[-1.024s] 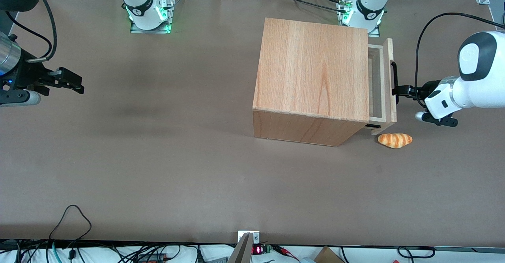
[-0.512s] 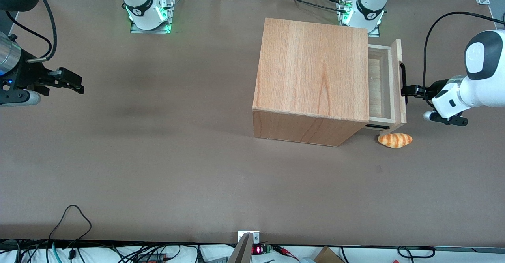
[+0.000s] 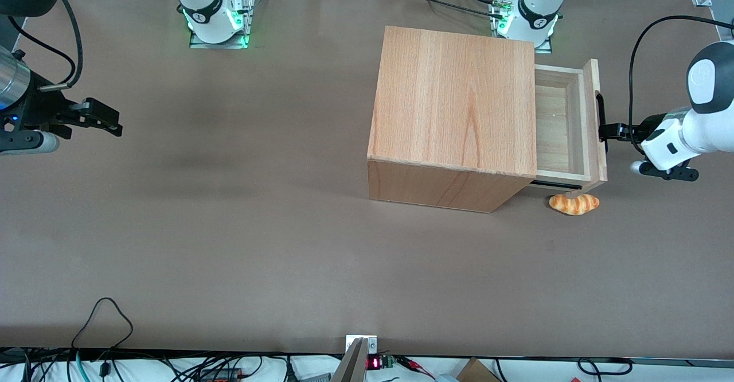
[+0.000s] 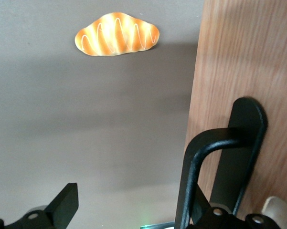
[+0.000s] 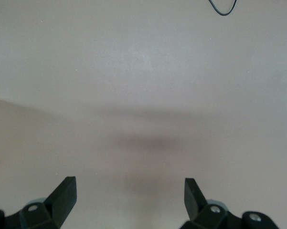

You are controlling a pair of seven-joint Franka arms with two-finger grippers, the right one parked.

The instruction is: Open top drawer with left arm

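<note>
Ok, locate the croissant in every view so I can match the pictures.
Front view: the croissant lies on the table, nearer the camera than the top drawer, under its front corner.
Left wrist view: croissant beside the drawer front.
Right wrist view: not in it.
Shared landmark: the drawer's black handle, where the gripper hooks.

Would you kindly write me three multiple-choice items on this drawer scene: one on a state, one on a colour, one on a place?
1. The drawer is: A shut; B partly open; C taken out entirely.
2. Its handle is: A silver; B red; C black.
3. The bread roll lies: A on the cabinet top; B inside the drawer; C on the table, nearer the front camera than the drawer.

Answers: 1 B, its pale inside shows and the open gripper has one finger hooked in the handle; 2 C, the bar is black against light wood; 3 C, it lies on the brown surface beside the drawer's corner.
</note>
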